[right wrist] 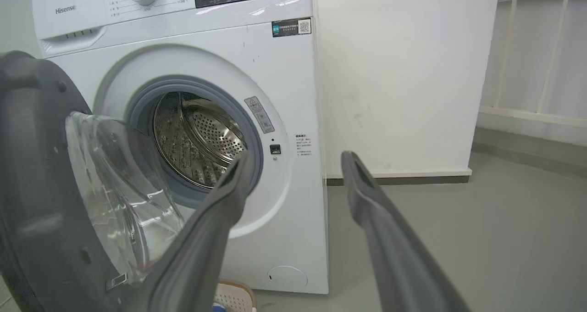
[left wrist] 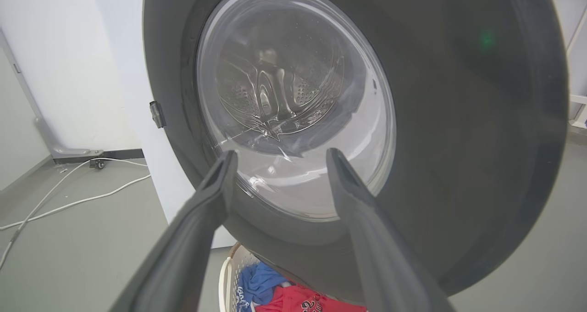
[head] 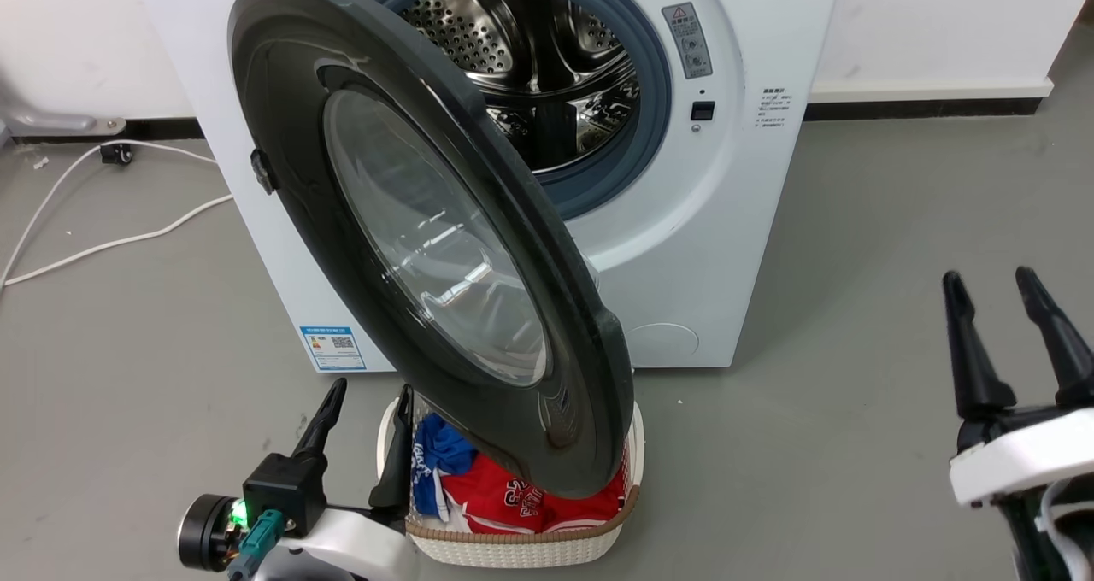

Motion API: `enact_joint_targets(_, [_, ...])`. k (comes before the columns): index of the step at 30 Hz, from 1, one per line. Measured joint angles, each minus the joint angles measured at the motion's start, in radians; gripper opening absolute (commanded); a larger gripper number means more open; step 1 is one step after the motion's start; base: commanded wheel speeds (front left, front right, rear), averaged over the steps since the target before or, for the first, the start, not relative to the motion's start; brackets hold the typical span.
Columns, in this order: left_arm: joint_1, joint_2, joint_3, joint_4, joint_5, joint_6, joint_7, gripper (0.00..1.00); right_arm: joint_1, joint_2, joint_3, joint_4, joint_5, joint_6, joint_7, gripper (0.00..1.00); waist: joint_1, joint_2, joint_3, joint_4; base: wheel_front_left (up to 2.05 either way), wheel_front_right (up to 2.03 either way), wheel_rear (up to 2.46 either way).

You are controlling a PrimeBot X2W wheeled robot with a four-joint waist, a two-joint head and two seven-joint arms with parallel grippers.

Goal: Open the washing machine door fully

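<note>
White cable point(head: 111, 239) lies loose on the grey floor at far left. Left gripper point(head: 372, 389) sits low beside it, fingers spread and empty, aimed at the outer face of the washing machine door point(head: 410, 222); contact with the door cannot be confirmed. The door is swung out from its hinge on the left side of the washing machine point(head: 752, 179), standing partly open with its free edge over a white laundry basket point(head: 513, 551). The basket holds red clothing point(head: 504, 495) and blue clothing point(head: 440, 453). Behind the door, the steel drum point(head: 547, 60) is exposed inside its grey rubber ring. Right gripper point(head: 988, 278) is well apart at far right, fingers spread, holding nothing.
</note>
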Motion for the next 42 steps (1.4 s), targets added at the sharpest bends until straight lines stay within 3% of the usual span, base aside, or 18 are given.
enact_joint_targets(6, [0.008, 0.01, 0.002, -0.004, -0.001, 0.008, 0.004, 1.0, 0.079, 0.042, 0.003, -0.047, -0.142, 0.0, 0.006, 1.0, 0.0, 0.0, -0.013, 0.002, 0.0, 0.0, 0.0])
enact_joint_targets(14, [0.011, 0.022, 0.002, -0.004, -0.001, 0.018, 0.015, 1.0, 0.163, 0.091, 0.02, 0.024, -0.216, 0.0, -0.053, 1.0, 0.0, 0.0, -0.013, 0.018, 0.0, 0.0, 0.0])
enact_joint_targets(34, [0.012, 0.046, 0.005, 0.0, -0.021, 0.026, 0.026, 1.0, 0.181, 0.121, 0.029, 0.085, -0.192, 0.0, -0.09, 1.0, 0.0, 0.0, -0.009, 0.011, 0.0, 0.0, 0.0])
enact_joint_targets(35, [0.011, 0.047, 0.004, 0.001, -0.025, 0.026, 0.029, 0.55, 0.181, 0.121, 0.029, 0.085, -0.192, 0.0, -0.09, 1.0, 0.0, 0.0, -0.008, 0.011, 0.0, 0.0, 0.0])
enact_joint_targets(36, [0.01, 0.048, 0.004, 0.001, -0.027, 0.026, 0.032, 0.0, 0.181, 0.121, 0.029, 0.085, -0.192, 0.0, -0.09, 1.0, 0.0001, 0.0, -0.008, 0.01, 0.0, 0.0, 0.0])
enact_joint_targets(42, [-0.003, 0.056, 0.009, -0.006, -0.034, 0.033, 0.034, 0.0, 0.181, 0.123, 0.037, 0.086, -0.189, 0.0, -0.091, 1.0, 0.0001, 0.0, -0.008, 0.001, 0.0, 0.0, 0.0])
